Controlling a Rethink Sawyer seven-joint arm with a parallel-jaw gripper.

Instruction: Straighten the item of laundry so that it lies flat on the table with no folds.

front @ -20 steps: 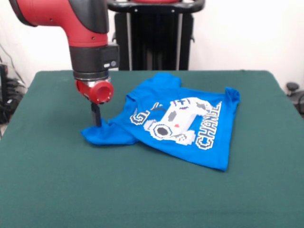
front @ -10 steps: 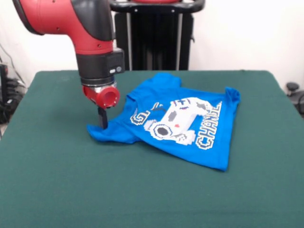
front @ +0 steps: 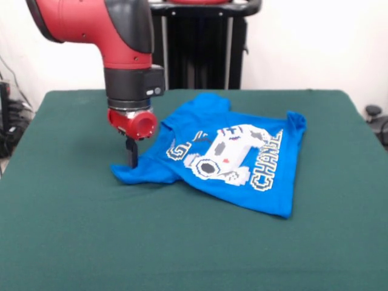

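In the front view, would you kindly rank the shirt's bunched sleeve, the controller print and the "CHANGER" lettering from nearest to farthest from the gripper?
1. The bunched sleeve of the blue T-shirt: right at the gripper, at the shirt's left end.
2. The controller print: mid-shirt, to the gripper's right in the picture.
3. The "CHANGER" lettering: farthest, toward the shirt's right edge.

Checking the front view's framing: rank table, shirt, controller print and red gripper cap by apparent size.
1. table
2. shirt
3. controller print
4. red gripper cap, though it may sit nearer the camera than the print, so that gap is unsure.
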